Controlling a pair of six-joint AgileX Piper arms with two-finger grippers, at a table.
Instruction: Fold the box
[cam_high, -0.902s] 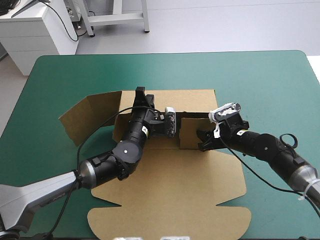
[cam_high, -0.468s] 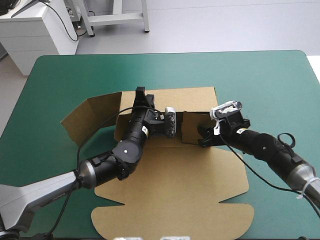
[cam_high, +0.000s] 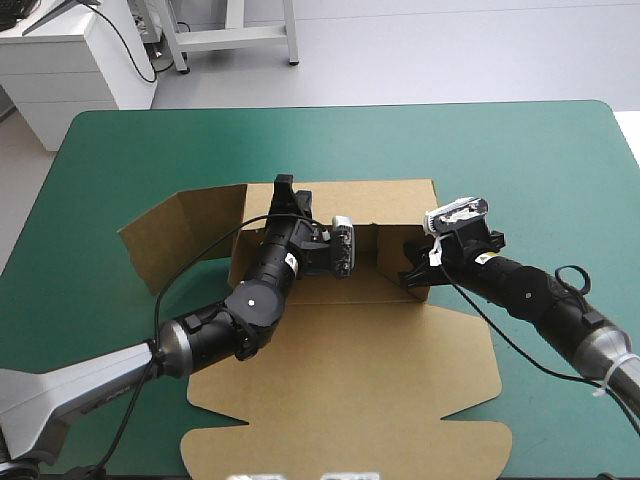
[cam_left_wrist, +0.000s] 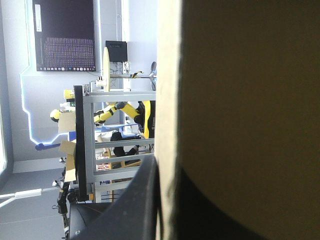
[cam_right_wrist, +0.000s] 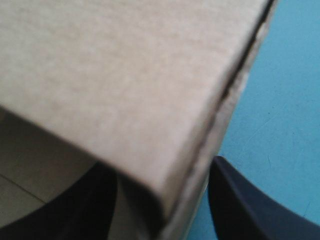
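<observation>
Raising the walls is the step in hand. The box (cam_high: 350, 370) lies on the teal-green worktop (cam_high: 530, 150), its lid panel flat, its far wall and right side wall upright. The left gripper (cam_high: 284, 190) is all but closed, pinching the far wall's top edge between its fingers. The right gripper (cam_high: 410, 268) is still closing on the right side wall, the board between its fingers. Recommended: swing the side wall square to the far wall, moving both arms together and sparing the creases.
</observation>
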